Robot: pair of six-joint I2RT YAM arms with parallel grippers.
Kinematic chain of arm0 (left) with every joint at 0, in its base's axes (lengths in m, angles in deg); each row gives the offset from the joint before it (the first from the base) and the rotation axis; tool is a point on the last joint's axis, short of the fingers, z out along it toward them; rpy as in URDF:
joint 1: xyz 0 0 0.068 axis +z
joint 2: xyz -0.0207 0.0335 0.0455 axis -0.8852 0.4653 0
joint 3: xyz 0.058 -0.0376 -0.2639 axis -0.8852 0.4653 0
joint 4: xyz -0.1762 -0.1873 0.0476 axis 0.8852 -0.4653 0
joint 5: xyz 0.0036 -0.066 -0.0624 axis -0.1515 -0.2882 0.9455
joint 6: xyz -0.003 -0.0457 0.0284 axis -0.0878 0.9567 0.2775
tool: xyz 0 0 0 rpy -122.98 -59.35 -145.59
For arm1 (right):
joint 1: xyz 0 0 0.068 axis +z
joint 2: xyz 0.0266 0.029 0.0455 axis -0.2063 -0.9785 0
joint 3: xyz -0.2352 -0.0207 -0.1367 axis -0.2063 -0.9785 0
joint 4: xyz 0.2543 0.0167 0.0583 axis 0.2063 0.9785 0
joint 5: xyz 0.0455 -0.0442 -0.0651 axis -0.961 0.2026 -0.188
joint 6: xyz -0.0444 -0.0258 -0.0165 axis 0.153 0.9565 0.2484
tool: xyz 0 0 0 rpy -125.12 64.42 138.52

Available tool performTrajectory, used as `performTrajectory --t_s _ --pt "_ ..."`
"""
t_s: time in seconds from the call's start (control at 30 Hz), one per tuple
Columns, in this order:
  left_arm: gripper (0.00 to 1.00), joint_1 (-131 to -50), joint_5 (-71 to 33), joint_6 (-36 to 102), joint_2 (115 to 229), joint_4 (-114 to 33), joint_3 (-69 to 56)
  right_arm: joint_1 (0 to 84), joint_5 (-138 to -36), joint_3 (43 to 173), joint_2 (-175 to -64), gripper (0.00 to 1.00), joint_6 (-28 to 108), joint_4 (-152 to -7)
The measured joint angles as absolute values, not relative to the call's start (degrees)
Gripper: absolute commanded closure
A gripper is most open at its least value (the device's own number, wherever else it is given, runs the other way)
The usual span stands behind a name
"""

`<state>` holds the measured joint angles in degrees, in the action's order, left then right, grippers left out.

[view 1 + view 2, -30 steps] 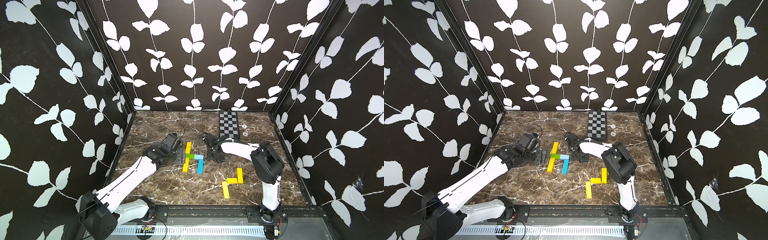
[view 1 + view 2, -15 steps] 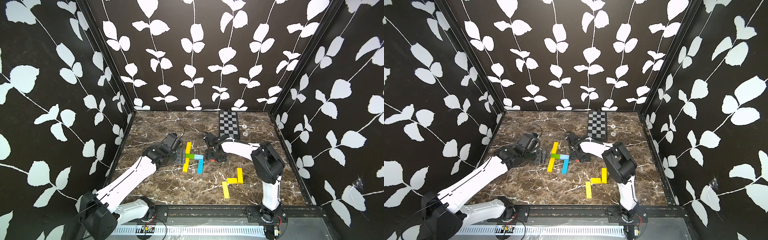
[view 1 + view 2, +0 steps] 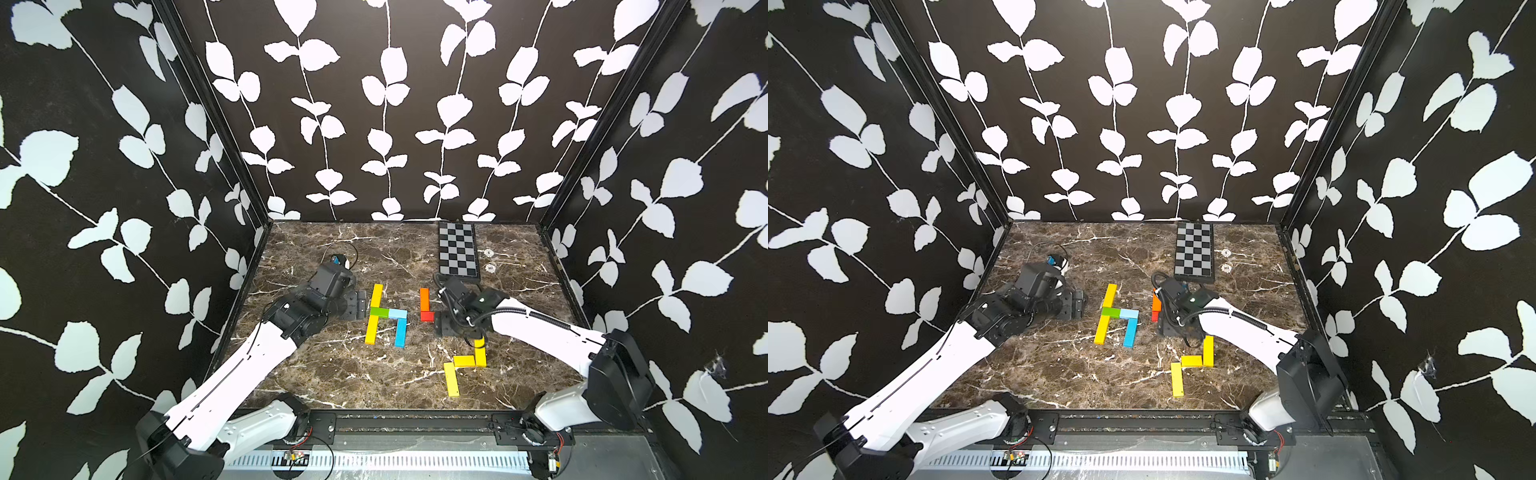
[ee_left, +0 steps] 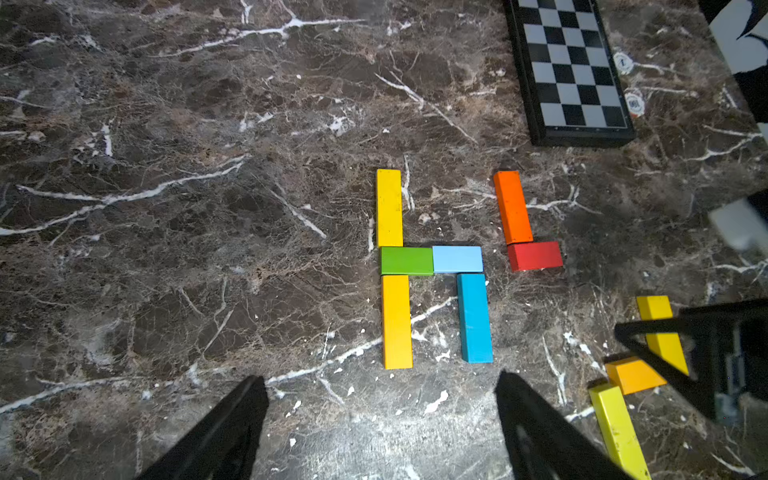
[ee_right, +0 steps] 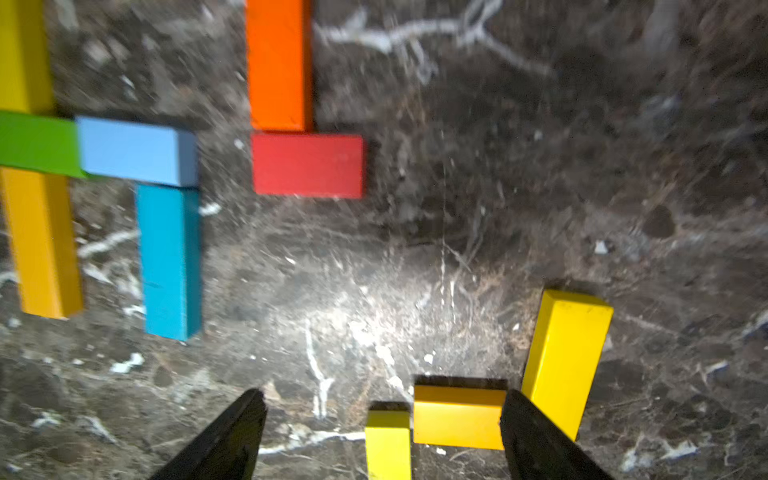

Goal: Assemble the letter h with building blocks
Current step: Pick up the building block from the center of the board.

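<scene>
We count five building blocks (image 4: 406, 261) forming an h (orange block (image 4: 512, 206) and red block (image 4: 535, 255) just beside); left gripper (image 4: 380, 376), right gripper (image 5: 383, 392) both spread, empty.

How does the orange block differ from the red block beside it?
The orange block is long; the red block is short. In a top view the orange block runs front to back, while the red block lies crosswise at its near end. Both lie flat on the table and seem to touch, making an L.
</scene>
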<state>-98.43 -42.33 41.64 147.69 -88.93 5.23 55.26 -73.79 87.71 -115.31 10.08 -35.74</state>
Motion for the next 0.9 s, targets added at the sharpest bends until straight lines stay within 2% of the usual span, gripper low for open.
performTrajectory --t_s 0.2,0.33,0.5,0.9 --pt "0.10 -98.43 -41.94 41.66 147.67 -88.12 5.32 53.92 -77.18 82.47 -117.04 0.13 10.34 -36.98" --pt "0.10 -98.43 -41.30 41.77 148.09 -87.92 5.99 52.96 -77.35 82.01 -118.79 0.14 10.71 -38.56" --pt "0.11 -98.43 -40.28 41.99 149.22 -87.83 6.98 51.85 -77.79 78.86 -118.94 0.21 10.86 -40.59" --pt "0.11 -98.17 -38.33 42.16 150.84 -87.81 7.28 51.48 -76.50 75.98 -116.78 0.22 8.98 -39.78"
